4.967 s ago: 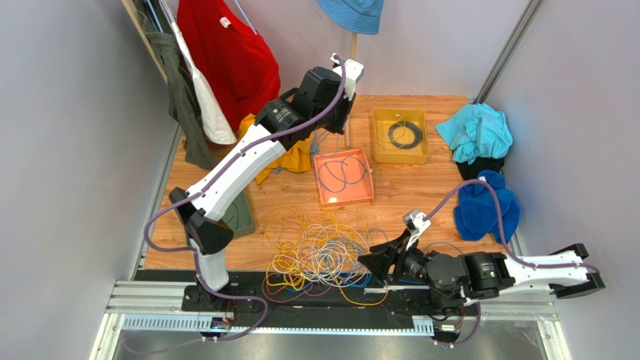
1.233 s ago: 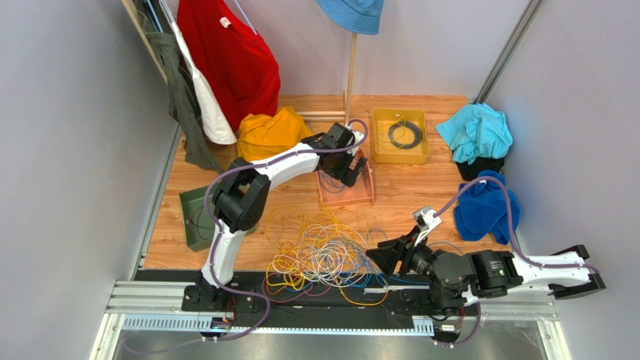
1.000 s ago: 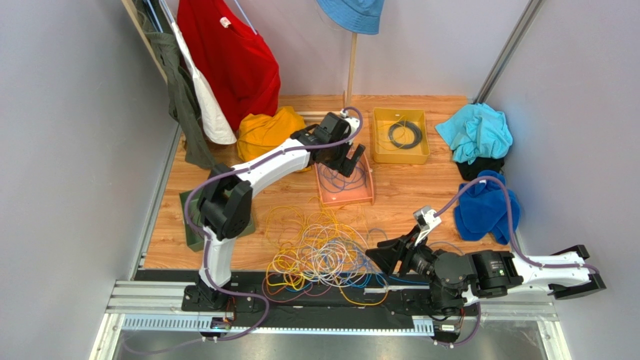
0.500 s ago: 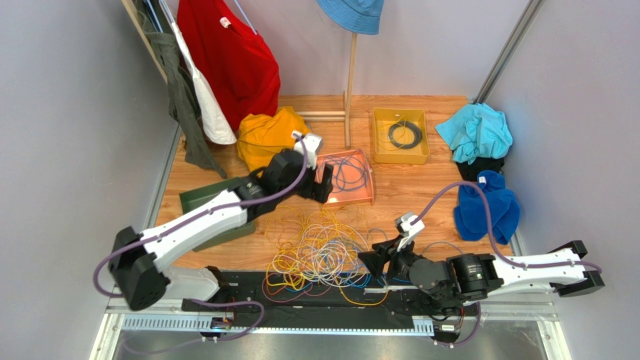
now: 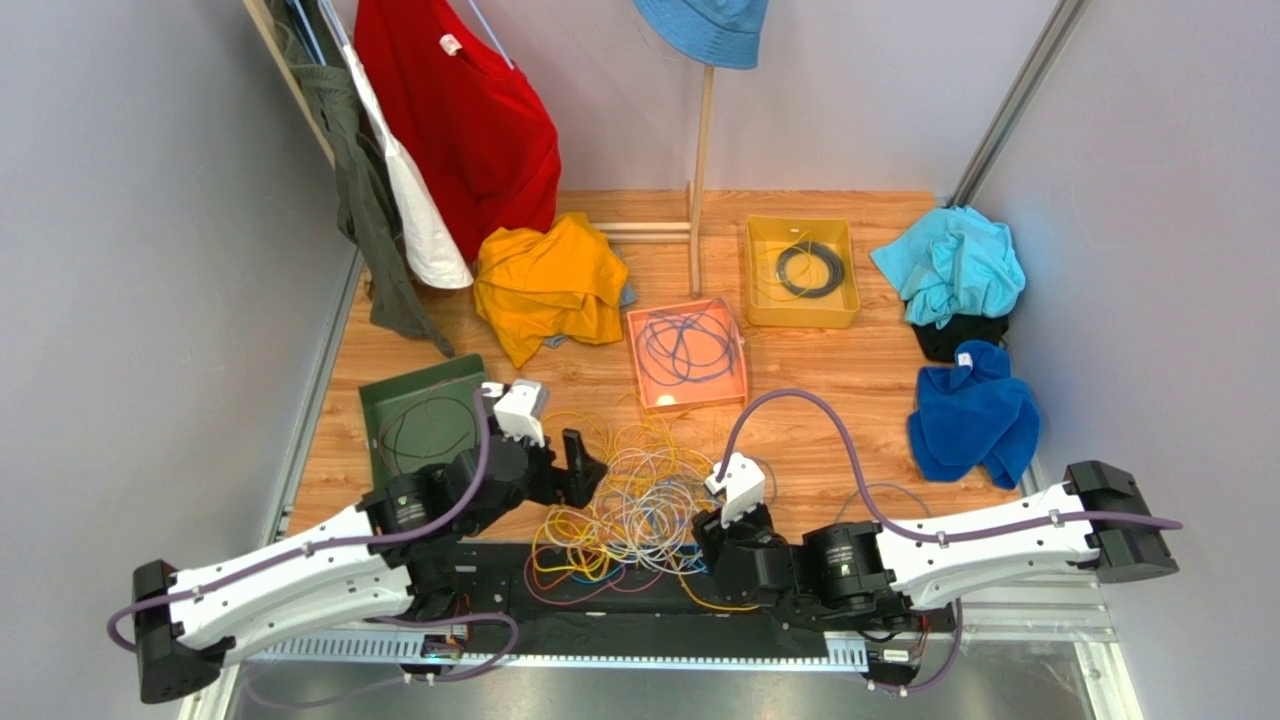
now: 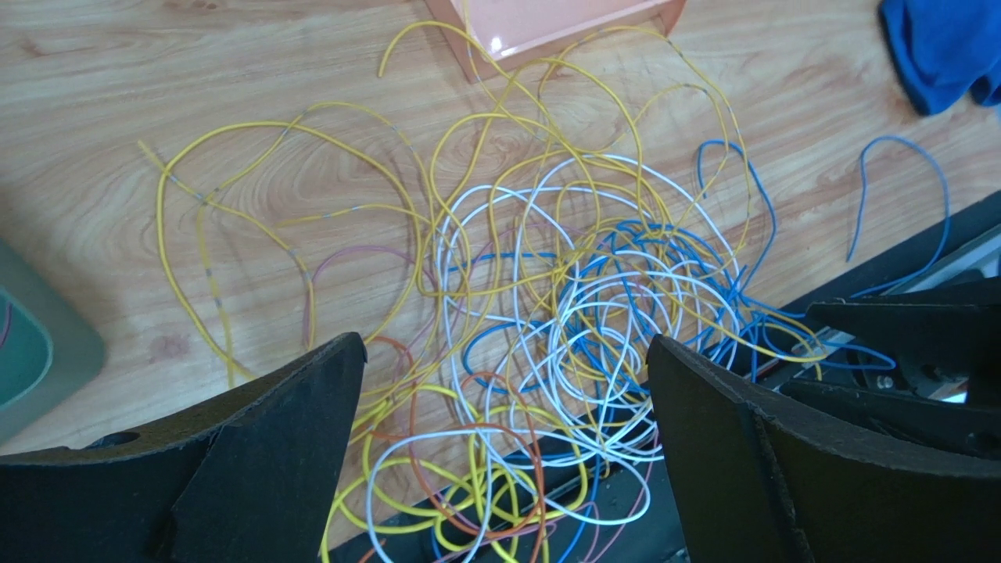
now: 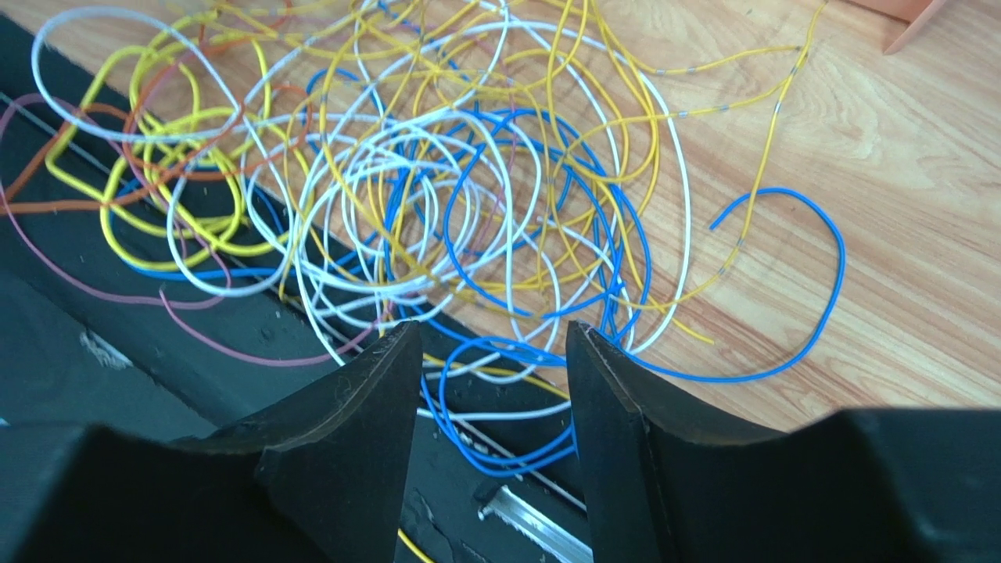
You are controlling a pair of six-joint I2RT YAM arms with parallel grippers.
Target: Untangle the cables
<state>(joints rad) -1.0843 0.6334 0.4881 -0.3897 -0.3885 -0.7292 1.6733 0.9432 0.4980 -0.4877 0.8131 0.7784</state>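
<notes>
1. The tangled pile of thin yellow, white, blue and orange cables [image 5: 639, 503] lies at lower centre of the overhead view. It sits on the wooden desk [image 5: 842, 405], and its near loops hang over the black base rail [image 5: 631, 582]. The left jaws stand wide apart over the pile's left side, holding nothing. Closing there probably bites several strands at once and drags the whole knot rather than one cable.

2. The right jaws are apart by a narrower gap and empty, low at the pile's lower right edge. Blue loops [image 7: 505, 364] show through that gap in the right wrist view. A pinch here may catch blue and white strands together and tighten the snarl.

3. Strands draped over the base rail may snag on its edges when pulled, or slip off the desk's near side, out of reach.

4. The two arms flank the pile closely. If each takes the same strand and they pull apart, knots cinch. A lifted loop may also hook a thick purple-grey hose [image 5: 796, 405].

5. Yellow strands reach up to the corner of the orange plastic tray [image 6: 552, 18], at top centre of the left wrist view. Hauling on them may shove the tray and disturb the cables already lying in it.
</notes>
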